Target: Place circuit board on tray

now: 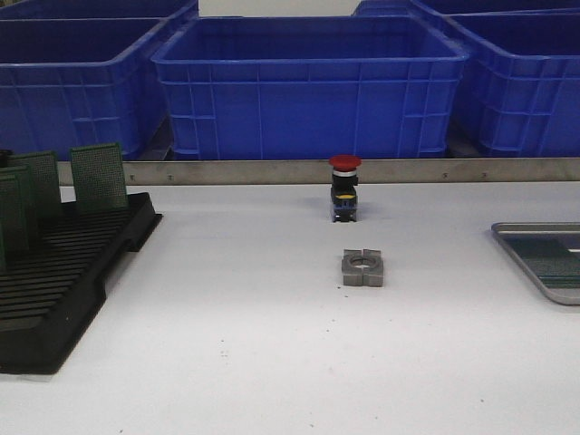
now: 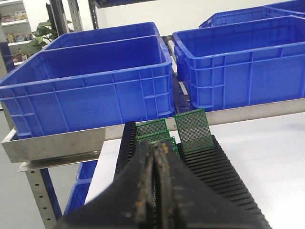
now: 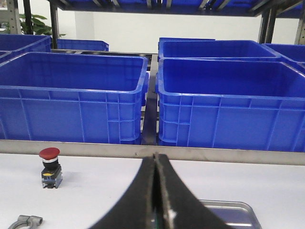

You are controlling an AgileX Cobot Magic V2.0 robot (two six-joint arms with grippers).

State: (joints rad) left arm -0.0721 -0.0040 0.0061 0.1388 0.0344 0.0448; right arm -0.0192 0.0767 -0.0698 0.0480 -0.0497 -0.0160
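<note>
Several green circuit boards (image 1: 98,177) stood upright in the slots of a black plastic rack (image 1: 68,281) at the left side of the white desk (image 1: 245,344). They were thin and flat, with a fine grid of tiny dots on them. The rack had many narrow ribs and looked dull and dark.

From the left wrist view, the left end effector (image 2: 156,157) hung just above the rack with its two dark fingers pressed tightly together. No gap showed between them, and I could not tell for sure if anything thin was caught there.

In the middle of the desk stood a small push button (image 1: 345,188) with a round red cap on a black body. Nearer the front lay a grey metal block (image 1: 362,267) with a round hole and small notches in its sides. Both sat well apart from the rack.

The right end effector (image 3: 157,164) was closed too, with its black fingers touching along a thin line. It hung over the tray (image 1: 521,249), which lay at the far right edge of the desk. That tray was silver-grey metal with a raised rim and rounded corners. One green board (image 1: 555,265) lay flat inside it.

Big blue plastic crates (image 1: 308,86) stood in a row behind a metal rail (image 1: 236,171).
</note>
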